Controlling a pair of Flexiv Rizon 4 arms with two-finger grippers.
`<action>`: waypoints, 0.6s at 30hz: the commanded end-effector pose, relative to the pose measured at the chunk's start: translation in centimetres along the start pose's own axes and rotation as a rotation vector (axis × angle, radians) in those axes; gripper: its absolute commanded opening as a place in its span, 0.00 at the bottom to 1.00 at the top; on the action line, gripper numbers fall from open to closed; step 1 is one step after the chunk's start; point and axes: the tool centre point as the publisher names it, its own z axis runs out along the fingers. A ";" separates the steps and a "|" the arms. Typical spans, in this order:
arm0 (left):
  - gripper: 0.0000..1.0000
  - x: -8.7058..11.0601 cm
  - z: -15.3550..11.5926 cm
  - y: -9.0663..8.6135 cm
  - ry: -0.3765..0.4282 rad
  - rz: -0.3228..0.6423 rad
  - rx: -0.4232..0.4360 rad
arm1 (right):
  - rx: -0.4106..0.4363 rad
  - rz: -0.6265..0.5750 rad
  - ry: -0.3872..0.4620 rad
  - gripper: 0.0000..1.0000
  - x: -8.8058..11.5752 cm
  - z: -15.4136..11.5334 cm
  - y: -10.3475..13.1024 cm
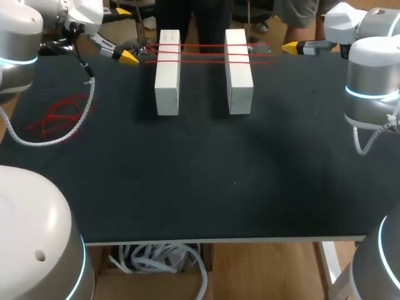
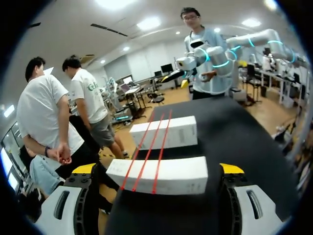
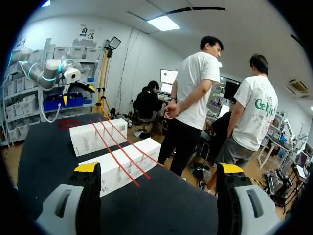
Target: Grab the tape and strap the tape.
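With left tool and right tool both released, the heaped red tape looked light and limp, best pinched at a loose outer strand.

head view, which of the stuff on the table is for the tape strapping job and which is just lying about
For the job:
- loose red tape heap, near the left arm
- red tape strands, stretched across both boxes
- left white box and right white box
- left gripper and right gripper, both open

Just there:
- black table top, only the surface under them
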 end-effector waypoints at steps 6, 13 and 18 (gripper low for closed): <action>0.46 -0.8 2.8 2.9 0.130 -0.016 0.099 | 0.000 0.000 0.001 1.00 0.0 -0.1 0.0; 0.47 -0.2 4.6 5.0 0.130 -0.018 0.154 | 0.000 0.000 0.001 1.00 0.0 -0.1 0.0; 0.45 -0.3 5.5 6.5 0.137 -0.021 0.188 | 0.000 0.000 0.001 1.00 0.0 -0.1 0.0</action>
